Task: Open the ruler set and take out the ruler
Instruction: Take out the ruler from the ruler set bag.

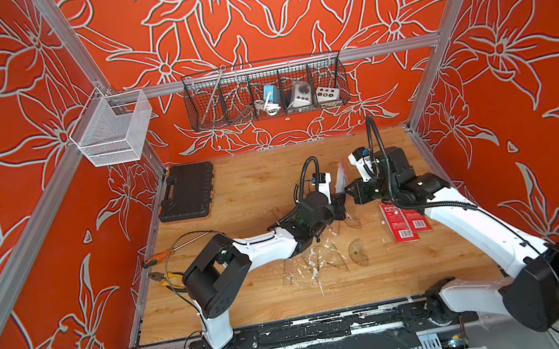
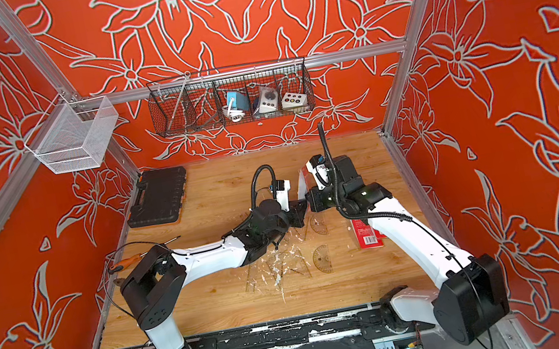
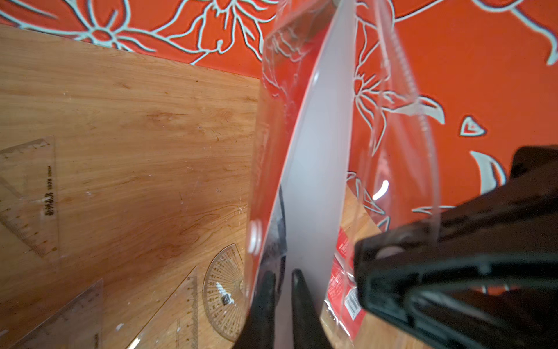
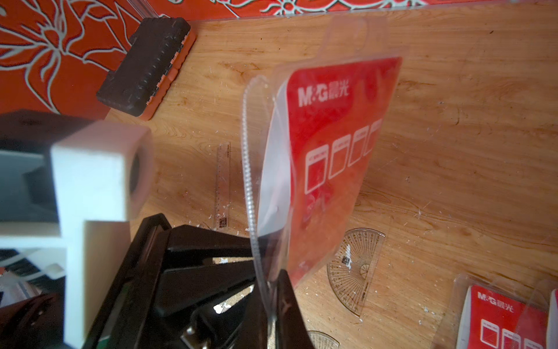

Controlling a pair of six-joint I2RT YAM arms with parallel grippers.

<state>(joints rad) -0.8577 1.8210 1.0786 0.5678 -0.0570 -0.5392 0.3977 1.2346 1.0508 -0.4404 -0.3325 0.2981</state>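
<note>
Left claw (image 3: pixel 282 299) was nearly closed, its tips pinching what looked like the white card side of the pouch (image 4: pixel 332 151) near one end. Right claw (image 4: pixel 271 305) was clamped tight on the ribbed zip edge of the same pouch. The two claws sat almost nose to nose, with the pouch standing upright between them. It was lifted clear of the table (image 4: pixel 453 121), a bit right of the middle in both top views.

In the left wrist view the clear wall bulged away from the card. So I'd call this the opening step: the mouth was being spread and nothing was coming out yet. With the glare on the plastic, I honestly couldn't tell if a ruler was in there or how far the seal had let go.

My guess for the next move: one claw pins its wall while the other lets go, goes in through the gap, catches the ruler's end and slides it out lengthwise. The film is thin and slippery, so the holding claw can't slack off or the pouch will flop.

Down on the table were a loose ruler (image 4: pixel 222 181), a protractor (image 4: pixel 356 266), a set square (image 3: pixel 30 187) and spare packs (image 4: pixel 501 320). A toolbox (image 4: pixel 145 66) sat off in the far corner.
</note>
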